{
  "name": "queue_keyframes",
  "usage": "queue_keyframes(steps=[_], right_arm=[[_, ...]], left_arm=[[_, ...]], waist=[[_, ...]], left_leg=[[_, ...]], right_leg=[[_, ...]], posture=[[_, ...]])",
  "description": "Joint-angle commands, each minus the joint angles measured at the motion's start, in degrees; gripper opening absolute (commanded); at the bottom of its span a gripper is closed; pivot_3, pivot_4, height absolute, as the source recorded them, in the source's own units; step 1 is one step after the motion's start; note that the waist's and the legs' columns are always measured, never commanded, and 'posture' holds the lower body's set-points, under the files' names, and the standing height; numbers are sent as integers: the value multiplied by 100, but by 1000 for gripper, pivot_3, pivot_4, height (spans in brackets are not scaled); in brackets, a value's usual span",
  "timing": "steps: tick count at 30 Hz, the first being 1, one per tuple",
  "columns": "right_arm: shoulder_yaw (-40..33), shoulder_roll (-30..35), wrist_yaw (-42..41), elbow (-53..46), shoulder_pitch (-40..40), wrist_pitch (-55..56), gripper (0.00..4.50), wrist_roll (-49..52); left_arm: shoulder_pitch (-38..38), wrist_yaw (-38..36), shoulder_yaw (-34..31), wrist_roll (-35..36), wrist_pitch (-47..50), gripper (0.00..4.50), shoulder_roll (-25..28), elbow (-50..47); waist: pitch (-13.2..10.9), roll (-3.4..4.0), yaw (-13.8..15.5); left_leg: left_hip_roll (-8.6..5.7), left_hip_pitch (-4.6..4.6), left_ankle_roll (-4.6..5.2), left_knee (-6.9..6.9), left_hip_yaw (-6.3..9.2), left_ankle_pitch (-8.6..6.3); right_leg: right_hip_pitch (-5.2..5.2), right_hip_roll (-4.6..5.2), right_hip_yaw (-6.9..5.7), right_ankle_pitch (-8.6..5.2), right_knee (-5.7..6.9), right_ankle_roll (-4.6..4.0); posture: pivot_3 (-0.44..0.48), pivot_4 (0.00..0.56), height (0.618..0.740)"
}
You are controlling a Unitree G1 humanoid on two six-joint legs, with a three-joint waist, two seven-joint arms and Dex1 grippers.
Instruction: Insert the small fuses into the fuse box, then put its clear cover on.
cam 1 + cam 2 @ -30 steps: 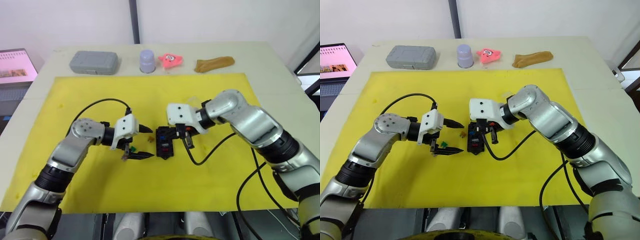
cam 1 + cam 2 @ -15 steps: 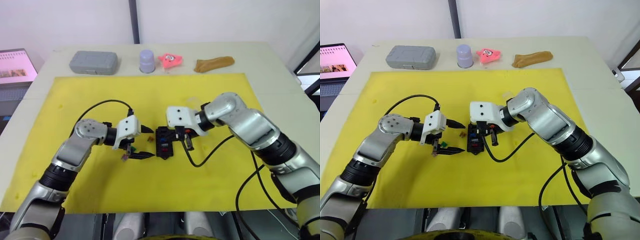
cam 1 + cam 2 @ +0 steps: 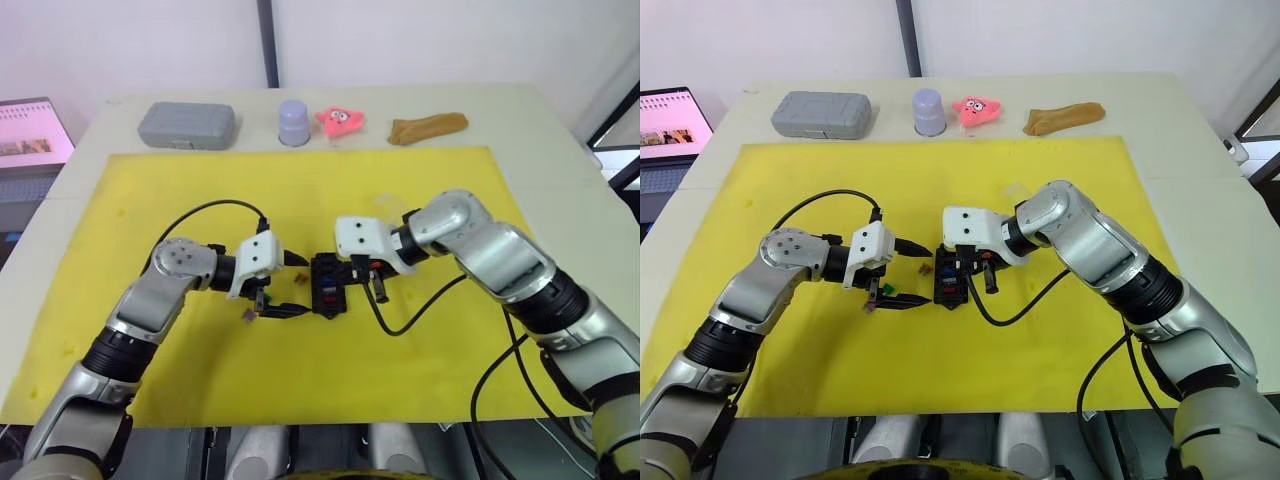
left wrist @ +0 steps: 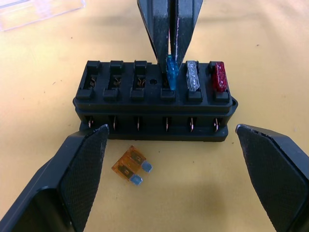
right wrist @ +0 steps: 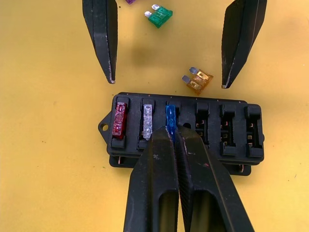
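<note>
The fuse box (image 5: 183, 130), mid-mat, is holding red and grey fuses; your right gripper (image 5: 173, 137) is pinching the blue fuse (image 5: 170, 117) into slot three. Your left gripper (image 4: 169, 159) is gaping empty; three fuses and the clear cover (image 4: 34, 9) are waiting.

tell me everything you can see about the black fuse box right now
The fuse box is a black plastic block with six slots in a row, lying flat on the yellow mat. Three neighbouring slots at one end hold a red, a clear-grey and a blue fuse; three stand empty. The right gripper is shut on the blue fuse, pressing it in.
</note>
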State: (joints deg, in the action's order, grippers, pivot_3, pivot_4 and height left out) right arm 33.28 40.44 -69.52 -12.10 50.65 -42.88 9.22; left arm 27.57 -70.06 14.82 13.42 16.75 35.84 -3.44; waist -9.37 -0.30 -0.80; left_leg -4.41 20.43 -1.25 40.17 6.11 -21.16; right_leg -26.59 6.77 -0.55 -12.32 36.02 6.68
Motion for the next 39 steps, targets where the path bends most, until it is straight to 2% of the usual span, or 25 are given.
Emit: queue_keyframes(steps=[1,18,39], right_arm=[[-60,-23,13,-10,-25,66,0,-124],[-2,37,-187,-364,504,-761,0,-110],[311,29,-211,-363,594,-873,0,-347]], left_arm=[[33,-33,14,2,-74,4432,12,-191],[6,-47,99,-138,-203,4432,13,-168],[8,32,159,-179,-242,4432,-20,-191]], waist=[[0,0,-1],[0,0,4],[0,0,1]], left_leg=[[0,0,0,0,0,0],[-1,1,0,1,1,0],[-1,1,0,1,1,0]], right_leg=[[0,0,0,0,0,0],[1,0,0,0,0,0],[1,0,0,0,0,0]], posture=[[0,150,740],[0,150,740],[0,150,740]])
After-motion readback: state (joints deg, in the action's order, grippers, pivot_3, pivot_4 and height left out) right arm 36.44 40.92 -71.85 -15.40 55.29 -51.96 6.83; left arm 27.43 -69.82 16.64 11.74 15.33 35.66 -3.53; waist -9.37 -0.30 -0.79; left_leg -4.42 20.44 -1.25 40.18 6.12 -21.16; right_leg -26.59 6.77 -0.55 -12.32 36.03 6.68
